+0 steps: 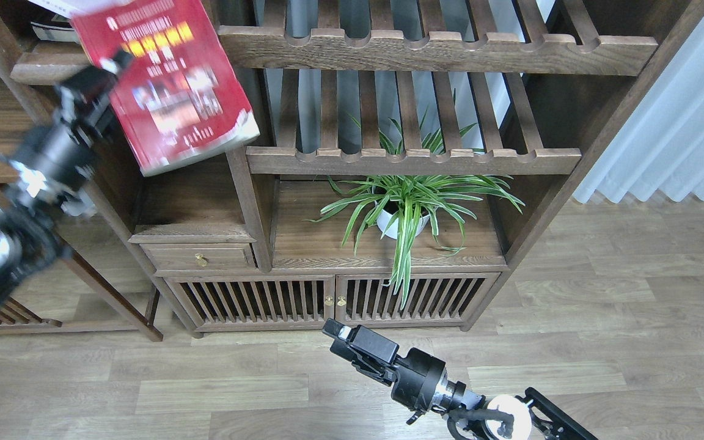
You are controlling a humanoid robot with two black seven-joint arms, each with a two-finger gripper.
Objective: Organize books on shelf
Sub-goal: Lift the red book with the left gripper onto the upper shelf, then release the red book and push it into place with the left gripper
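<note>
The red book [175, 85], with a yellow title band and a small picture, hangs tilted in the air in front of the upper left shelf [43, 68], a flat dark-brown board. My left gripper [117, 64] is blurred and grips the book at its left edge. A pale book edge [77, 5] shows at the top, above the red book. A dark flat book [52, 30] lies on the shelf behind; its cover is hidden. My right gripper [335, 333] is low over the floor in front of the cabinet, holding nothing; its fingers cannot be told apart.
Slatted racks with notched front rails [437, 52] fill the upper middle of the cabinet. A potted spider plant [401, 208] stands in the lower middle bay. A small drawer [199, 256] and slatted doors [327, 299] are below. A white curtain [676, 122] hangs at the right.
</note>
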